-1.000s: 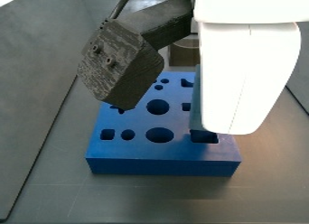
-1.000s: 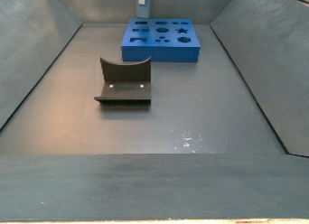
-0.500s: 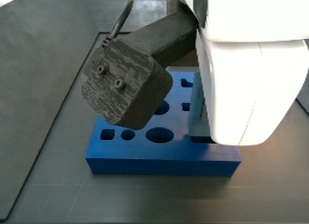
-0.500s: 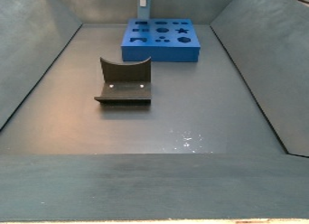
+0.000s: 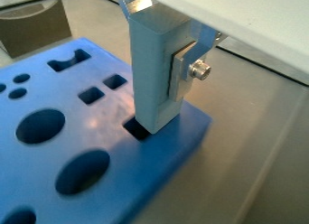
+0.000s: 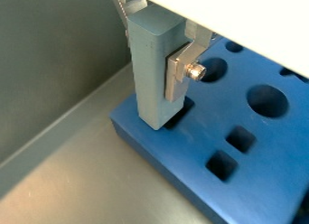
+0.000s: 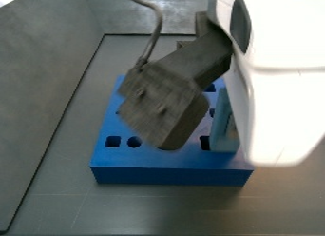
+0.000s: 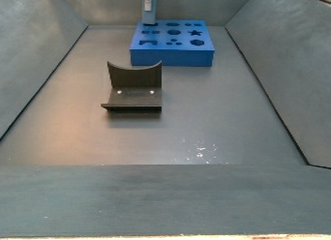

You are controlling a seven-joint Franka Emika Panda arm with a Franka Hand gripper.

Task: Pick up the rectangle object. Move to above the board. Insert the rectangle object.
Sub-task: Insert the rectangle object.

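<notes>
In both wrist views the rectangle object [image 5: 154, 60] [image 6: 154, 65], a tall pale blue block, stands upright between my gripper's [image 5: 160, 67] [image 6: 160, 67] silver fingers [image 5: 183, 67], which are shut on its upper half. Its lower end is over the edge of a dark rectangular hole at a corner of the bright blue board [image 5: 121, 155] [image 6: 193, 142]. A side view shows the block [image 8: 149, 7] over the board's [image 8: 175, 57] far left corner. In a side view the block [image 7: 222, 121] is a pale column over the board [image 7: 165, 171], partly hidden by the arm.
The dark L-shaped fixture [image 8: 134, 89] stands on the grey floor in front of the board. Sloping grey walls [image 8: 39, 79] enclose the floor. A dark camera housing [image 7: 172, 102] on the wrist hides much of the board. Round and square holes [image 5: 39, 125] lie beside the block.
The gripper has come down a little with the block. The dark wrist housing has swung across the board in a side view.
</notes>
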